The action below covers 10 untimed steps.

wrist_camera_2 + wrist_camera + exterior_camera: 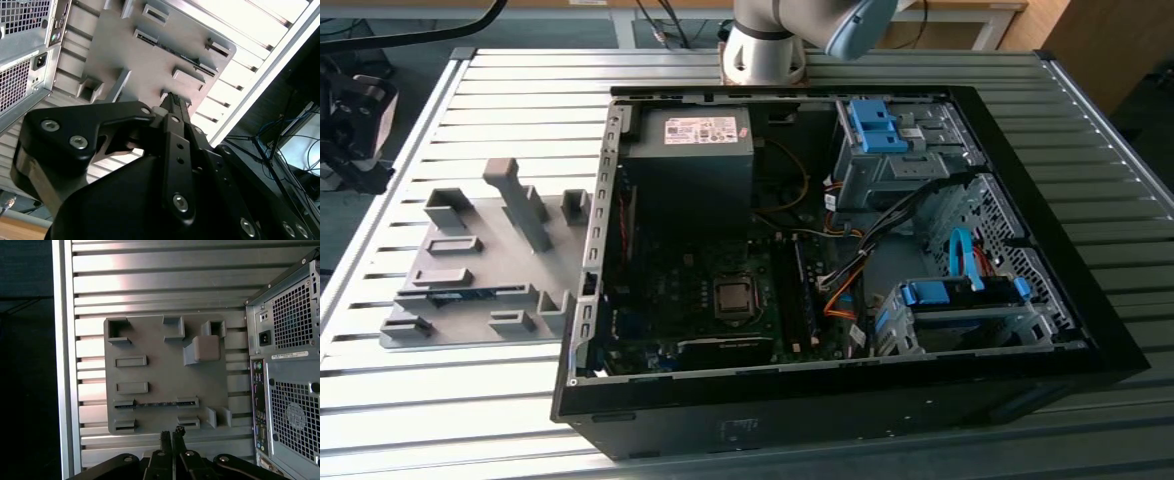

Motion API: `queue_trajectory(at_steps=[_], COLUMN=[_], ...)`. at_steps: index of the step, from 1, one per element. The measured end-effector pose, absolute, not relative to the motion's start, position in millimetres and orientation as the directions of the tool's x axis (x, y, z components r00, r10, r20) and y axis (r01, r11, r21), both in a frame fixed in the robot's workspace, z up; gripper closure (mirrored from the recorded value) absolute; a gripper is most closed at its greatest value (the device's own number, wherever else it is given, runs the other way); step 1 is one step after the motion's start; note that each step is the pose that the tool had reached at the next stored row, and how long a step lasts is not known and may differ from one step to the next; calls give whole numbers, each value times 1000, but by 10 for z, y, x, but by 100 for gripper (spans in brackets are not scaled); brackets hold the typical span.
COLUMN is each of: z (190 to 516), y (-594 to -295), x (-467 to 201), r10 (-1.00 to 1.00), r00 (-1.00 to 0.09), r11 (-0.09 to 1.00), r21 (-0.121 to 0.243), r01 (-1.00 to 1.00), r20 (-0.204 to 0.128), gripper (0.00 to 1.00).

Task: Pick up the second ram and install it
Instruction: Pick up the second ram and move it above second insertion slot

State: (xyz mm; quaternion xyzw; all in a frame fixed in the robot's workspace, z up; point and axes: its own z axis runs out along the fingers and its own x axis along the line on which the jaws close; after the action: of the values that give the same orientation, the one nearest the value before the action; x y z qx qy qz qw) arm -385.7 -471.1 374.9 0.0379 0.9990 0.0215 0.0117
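The second ram [156,403] is a thin dark stick lying in a long slot of the grey fixture plate [165,365]. In the second wrist view the ram [175,52] runs across that plate between raised blocks. In the exterior view the ram [470,293] shows as a dark greenish strip on the fixture, to the left of the open computer case [1067,330]. My gripper [171,433] hangs well above the fixture, over the plate's edge nearest the ram. Its two black fingers [176,112] are pressed together with nothing between them.
The fixture lies on a slatted metal table [494,400] beside the case. Inside the case are the motherboard with its CPU socket [735,297], black memory slots [790,290], a power supply [690,150] and blue drive cages [961,295]. The arm's base [767,45] stands behind the case.
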Motion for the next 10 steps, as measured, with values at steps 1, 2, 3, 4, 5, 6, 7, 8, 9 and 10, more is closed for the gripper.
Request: queue_trajectory(at_steps=[1, 2, 3, 4, 5, 6, 7, 8, 9, 10], z=[3749, 3749, 3749, 3749, 3749, 3749, 3749, 3749, 3749, 3749], y=[-4711, -4711, -4711, -4711, -4711, -4711, -4711, -4711, -4711, -4711], x=[-3857, -3857, -3858, -3858, -3858, -3857, -3857, -3857, -3857, -3857], r10=[76, 76, 76, 76, 76, 76, 76, 76, 76, 76], r00=[-997, -997, -997, -997, -997, -997, -997, -997, -997, -997], r11=[996, 996, 996, 996, 996, 996, 996, 996, 996, 996], r21=[44, 44, 44, 44, 44, 44, 44, 44, 44, 44], r01=[75, 75, 75, 75, 75, 75, 75, 75, 75, 75], r20=[-22, -22, -22, -22, -22, -22, -22, -22, -22, -22], gripper=[83, 83, 83, 83, 83, 83, 83, 85, 85, 90])
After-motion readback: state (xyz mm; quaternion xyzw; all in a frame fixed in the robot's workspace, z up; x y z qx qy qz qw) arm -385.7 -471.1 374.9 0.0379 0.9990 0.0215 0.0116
